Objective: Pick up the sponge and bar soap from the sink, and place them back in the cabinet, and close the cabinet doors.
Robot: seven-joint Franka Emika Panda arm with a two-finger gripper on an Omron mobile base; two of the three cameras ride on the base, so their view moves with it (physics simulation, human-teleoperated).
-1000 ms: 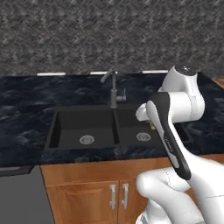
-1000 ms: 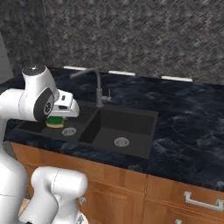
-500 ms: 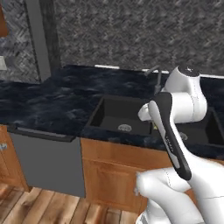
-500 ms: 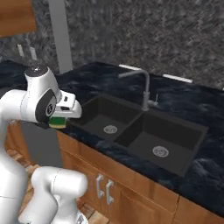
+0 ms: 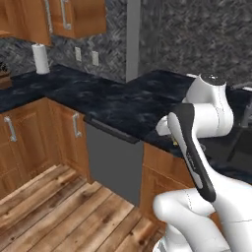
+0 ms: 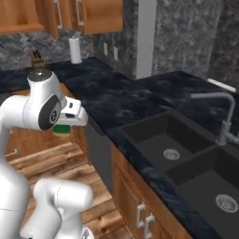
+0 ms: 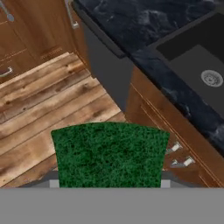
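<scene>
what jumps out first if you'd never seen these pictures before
The dark green rectangular sponge fills the lower middle of the hand view, clamped in the white arm's gripper and hanging over the brown plank floor beside the counter. In the right base view the black double-basin sink lies to the right in the dark marbled countertop, its grey curved faucet behind it. Brown wooden wall cabinets with silver bar handles hang at the upper left.
</scene>
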